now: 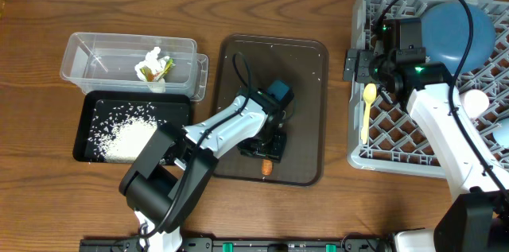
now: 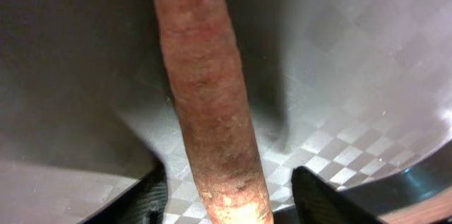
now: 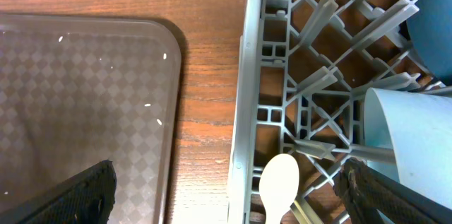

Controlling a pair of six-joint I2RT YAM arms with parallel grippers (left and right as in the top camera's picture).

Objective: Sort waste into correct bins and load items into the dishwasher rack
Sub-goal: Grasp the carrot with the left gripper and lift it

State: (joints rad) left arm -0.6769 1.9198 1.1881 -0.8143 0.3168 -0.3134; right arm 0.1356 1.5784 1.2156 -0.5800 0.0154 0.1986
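A small orange carrot (image 1: 266, 168) lies on the dark brown serving tray (image 1: 306, 85) near its front edge. In the left wrist view the carrot (image 2: 212, 111) lies between the two fingers of my left gripper (image 2: 233, 206), which is open, with a gap on each side. The left gripper (image 1: 269, 150) is low over the tray. My right gripper (image 1: 355, 67) is open and empty over the left edge of the grey dishwasher rack (image 1: 398, 149). The pale yellow spoon (image 1: 367, 109) lies in the rack, just below the right gripper (image 3: 236, 199), and shows in the right wrist view (image 3: 280, 181).
The clear tub (image 1: 95, 53) holds white tissues and a yellow-green wrapper (image 1: 155, 67). The black tray (image 1: 87, 121) holds white rice (image 1: 127, 137). The rack holds a dark blue bowl (image 1: 457, 33), a white bowl (image 1: 475, 102) and a light-blue cup (image 3: 402, 132).
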